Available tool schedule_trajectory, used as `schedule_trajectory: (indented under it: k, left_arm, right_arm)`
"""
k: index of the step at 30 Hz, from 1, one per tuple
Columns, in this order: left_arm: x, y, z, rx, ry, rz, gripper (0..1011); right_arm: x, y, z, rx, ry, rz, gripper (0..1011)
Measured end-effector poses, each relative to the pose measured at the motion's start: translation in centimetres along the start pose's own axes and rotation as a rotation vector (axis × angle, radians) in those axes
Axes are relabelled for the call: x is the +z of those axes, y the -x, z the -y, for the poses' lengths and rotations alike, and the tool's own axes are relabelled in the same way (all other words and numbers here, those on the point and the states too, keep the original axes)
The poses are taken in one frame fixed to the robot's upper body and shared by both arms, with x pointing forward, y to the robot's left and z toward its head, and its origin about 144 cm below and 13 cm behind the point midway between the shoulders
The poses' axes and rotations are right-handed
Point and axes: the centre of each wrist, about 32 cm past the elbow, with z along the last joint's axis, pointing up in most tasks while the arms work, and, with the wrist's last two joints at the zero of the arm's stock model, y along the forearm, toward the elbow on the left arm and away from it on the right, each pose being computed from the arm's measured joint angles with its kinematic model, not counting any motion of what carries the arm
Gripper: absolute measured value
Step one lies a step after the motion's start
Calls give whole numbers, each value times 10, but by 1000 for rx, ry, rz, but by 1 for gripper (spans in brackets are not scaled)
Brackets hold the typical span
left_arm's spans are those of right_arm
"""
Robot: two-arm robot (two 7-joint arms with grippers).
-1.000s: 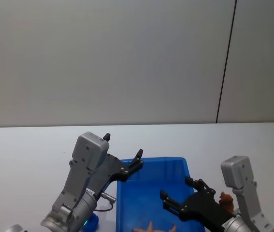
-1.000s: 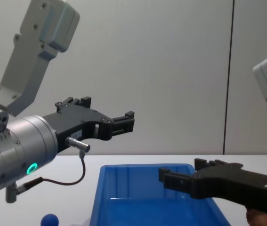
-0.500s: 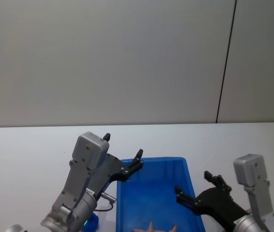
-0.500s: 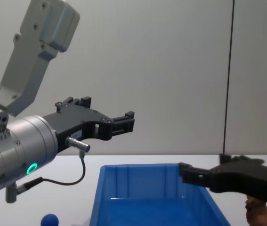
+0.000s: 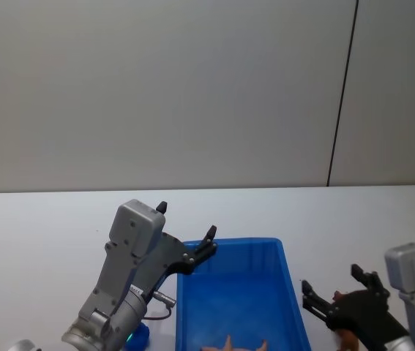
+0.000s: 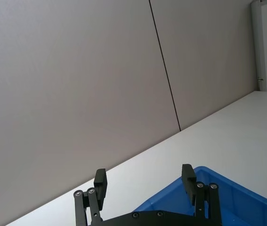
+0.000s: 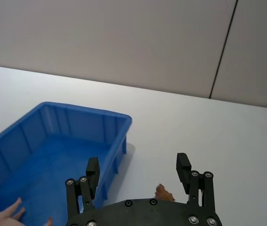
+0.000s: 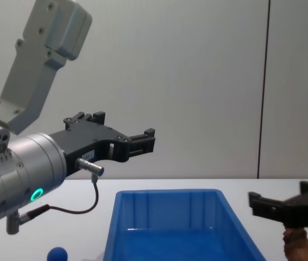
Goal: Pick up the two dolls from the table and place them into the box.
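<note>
The blue box (image 5: 236, 289) sits on the white table (image 5: 39, 234). My right gripper (image 5: 331, 279) hangs open over the table just right of the box, directly above the reddish-brown doll (image 5: 347, 339), which it partly hides. In the right wrist view the doll (image 7: 163, 193) lies between and below the open fingers (image 7: 184, 165), beside the box (image 7: 87, 112). In the chest view it (image 8: 297, 244) stands under the right gripper (image 8: 280, 197). The blue doll's round head (image 8: 58, 254) rests on the table left of the box. My left gripper (image 5: 187, 221) is held open above the box's far-left corner.
A pale orange limbed figure (image 5: 230, 344) lies inside the box at its near end. A grey wall with a dark vertical seam (image 5: 342, 95) stands behind the table. Bare tabletop stretches to the far left and far right (image 7: 227, 136).
My right gripper has moved right, from over the box to over the table beside it, above the reddish-brown doll. The left arm has not moved.
</note>
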Motion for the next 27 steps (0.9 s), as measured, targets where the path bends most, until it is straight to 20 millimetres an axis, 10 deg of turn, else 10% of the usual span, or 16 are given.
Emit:
schedule_trajectory:
  k: [27]
  left_arm:
    - [0,0,0,0,0,0,1001]
  right_arm:
    - [-28,2,19,-84,154,-22,1001]
